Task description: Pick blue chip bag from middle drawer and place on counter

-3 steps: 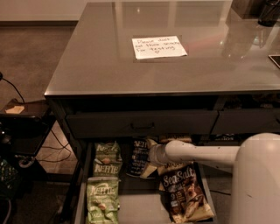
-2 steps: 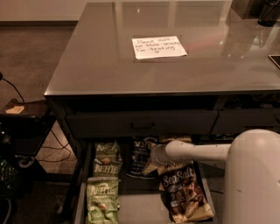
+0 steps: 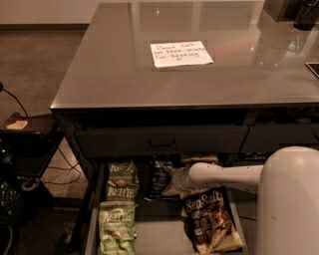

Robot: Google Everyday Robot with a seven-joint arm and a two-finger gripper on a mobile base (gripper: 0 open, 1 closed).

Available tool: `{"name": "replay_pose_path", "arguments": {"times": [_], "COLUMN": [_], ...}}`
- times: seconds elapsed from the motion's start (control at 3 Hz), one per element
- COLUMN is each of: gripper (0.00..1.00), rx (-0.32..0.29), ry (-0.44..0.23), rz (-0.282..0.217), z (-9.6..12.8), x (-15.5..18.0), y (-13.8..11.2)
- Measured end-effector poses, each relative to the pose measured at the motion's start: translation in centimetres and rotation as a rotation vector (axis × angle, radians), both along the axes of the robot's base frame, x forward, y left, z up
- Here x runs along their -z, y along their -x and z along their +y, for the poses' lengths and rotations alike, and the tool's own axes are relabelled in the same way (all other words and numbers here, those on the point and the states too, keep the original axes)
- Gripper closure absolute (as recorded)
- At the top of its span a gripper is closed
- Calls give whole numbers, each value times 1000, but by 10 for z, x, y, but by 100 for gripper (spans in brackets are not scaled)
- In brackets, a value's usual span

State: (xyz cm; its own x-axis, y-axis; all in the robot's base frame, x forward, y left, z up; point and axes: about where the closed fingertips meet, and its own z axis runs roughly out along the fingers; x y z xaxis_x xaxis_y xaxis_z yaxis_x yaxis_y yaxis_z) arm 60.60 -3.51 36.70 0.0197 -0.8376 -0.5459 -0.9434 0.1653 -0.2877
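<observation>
At far left a low dark stand (image 3: 25,142) holds a small tan object, with cables (image 3: 62,169) hanging beside it. Next comes the open drawer (image 3: 91,224), pulled out below the counter (image 3: 124,74). Two green bags (image 3: 121,182) lie along the drawer's left side, one behind the other. Above them is a closed drawer front (image 3: 162,141) with a slim handle. On the counter, near its middle, lies a white note (image 3: 181,53). The blue bag (image 3: 158,175) lies at the back of the drawer, near its middle, just right of the rear green bag and partly under the closed front. The gripper (image 3: 175,180) is inside the drawer at the blue bag's right edge, and seems to touch it. The gripper is partly open and closing, but whether it is holding the bag cannot be told, since its tip is dark and merges with the bags. In front of it, towards the right, lies a Sea Salt bag (image 3: 212,223), tilted. The white arm (image 3: 227,175) runs right from the gripper to the robot's rounded body (image 3: 294,199) at the lower right. A dark object (image 3: 306,15) stands at the counter's far right corner.
</observation>
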Motion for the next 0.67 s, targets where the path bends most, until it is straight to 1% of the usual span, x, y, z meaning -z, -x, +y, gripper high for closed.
{"name": "replay_pose_path", "arguments": {"times": [0.33,0.67], "gripper": [89,100], "rx": [-17,-50], "ry": [-37,-92], "rz": [2,2], "z": [5,10], "x": [-16,-44], "y": [14,31]}}
